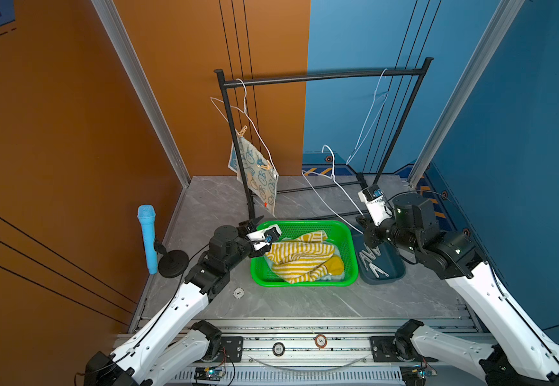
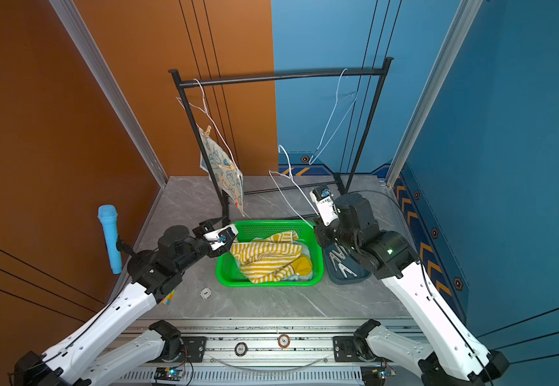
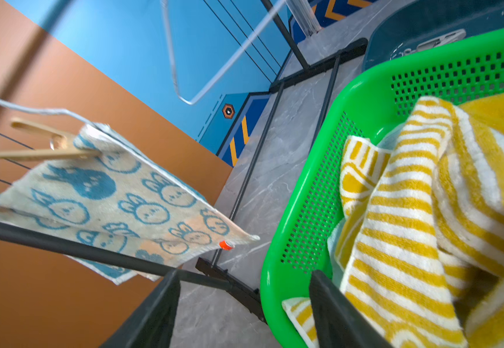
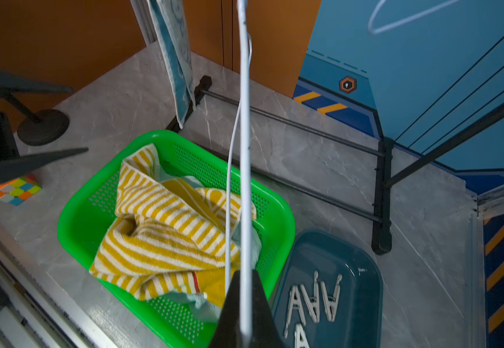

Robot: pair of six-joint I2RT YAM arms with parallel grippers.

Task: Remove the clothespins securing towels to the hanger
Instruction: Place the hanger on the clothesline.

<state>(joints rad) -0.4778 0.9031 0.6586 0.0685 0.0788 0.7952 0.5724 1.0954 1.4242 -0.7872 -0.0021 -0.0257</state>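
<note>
a: your left tool [image 3: 244, 280] is released, empty, at the rim of the green basket [image 1: 304, 284].
b: and the rest?
a: two clothespins [image 1: 264, 164] clip the bunny towel [image 1: 259, 180] to its hanger [image 3: 46, 111]; striped towel [image 1: 301, 257] in the basket; loose pins [image 4: 314, 301] in the blue tray [image 1: 395, 272]; your right tool [image 4: 246, 289] is clenched on a bare hanger [image 4: 244, 120].
</note>
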